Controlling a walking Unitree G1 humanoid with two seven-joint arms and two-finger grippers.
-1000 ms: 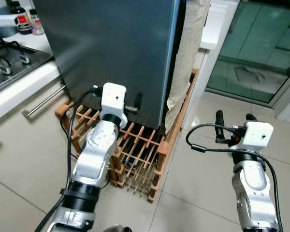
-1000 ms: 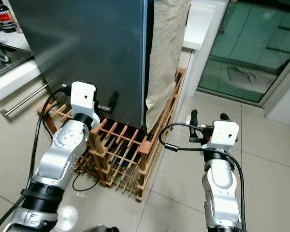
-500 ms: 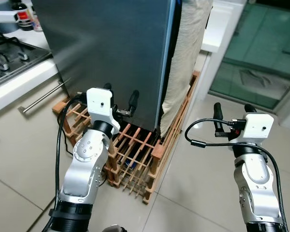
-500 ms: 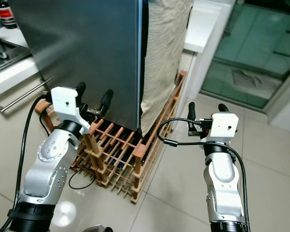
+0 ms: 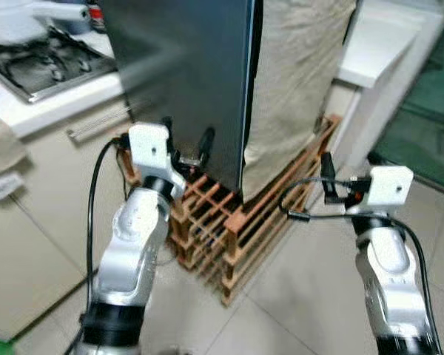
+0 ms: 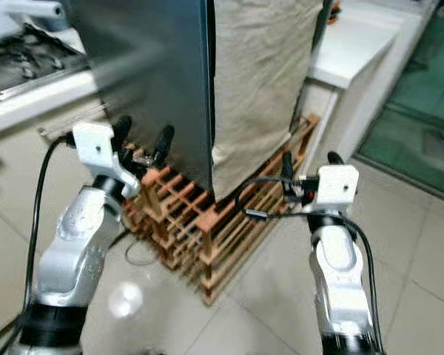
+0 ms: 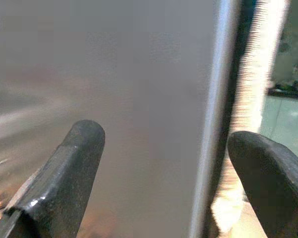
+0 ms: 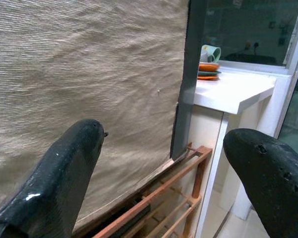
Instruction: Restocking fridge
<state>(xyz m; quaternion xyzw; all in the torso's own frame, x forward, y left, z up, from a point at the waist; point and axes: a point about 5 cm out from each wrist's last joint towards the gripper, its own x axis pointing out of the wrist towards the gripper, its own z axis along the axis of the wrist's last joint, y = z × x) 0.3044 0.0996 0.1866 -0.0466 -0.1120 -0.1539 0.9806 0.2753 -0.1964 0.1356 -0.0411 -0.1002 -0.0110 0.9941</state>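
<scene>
Since a second ago we have swung round the fridge's corner: fridge [image 5: 185,74] now fills the upper centre, both empty tools spread wide, left tool [image 5: 186,142] just before its door, right tool [image 6: 308,171] lower right.

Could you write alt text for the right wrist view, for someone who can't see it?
Two open black fingers frame a beige cloth hanging on a fridge. Below runs a wooden rack; beside it, a white counter holds dishes.
</scene>
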